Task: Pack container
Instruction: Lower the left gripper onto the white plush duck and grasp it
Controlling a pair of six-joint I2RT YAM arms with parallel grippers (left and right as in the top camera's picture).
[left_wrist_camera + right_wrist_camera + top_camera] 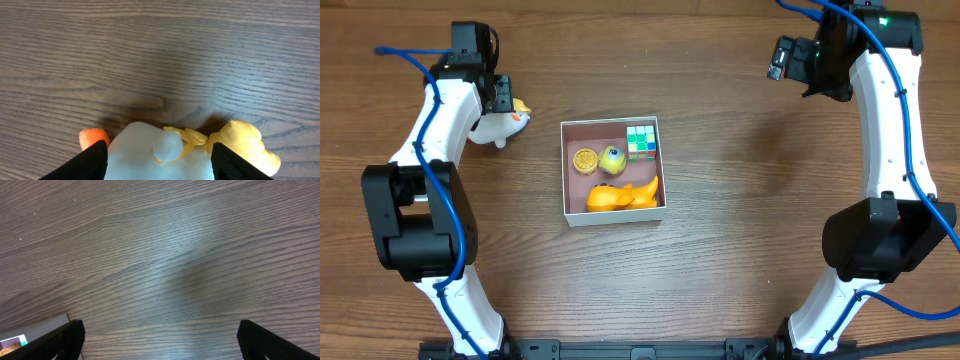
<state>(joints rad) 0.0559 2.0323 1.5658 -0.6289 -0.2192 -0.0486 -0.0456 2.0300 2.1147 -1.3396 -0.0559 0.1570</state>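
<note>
The container (564,172) is a shallow white-walled box with a mauve inside at the table's middle. It holds a green cube (641,141), a yellow disc (585,159), a yellow-green ball (613,159) and an orange-yellow toy (620,195). A white plush duck (503,124) with a yellow beak lies on the table left of the container. My left gripper (503,98) is part open around its body (145,150), with a finger on each side (160,160). My right gripper (782,58) is open and empty (160,340) above bare wood at the far right.
The table is dark wood. The container's corner (40,329) shows at the lower left of the right wrist view. The duck's orange foot (92,136) and yellow beak (245,142) stick out beside my left fingers.
</note>
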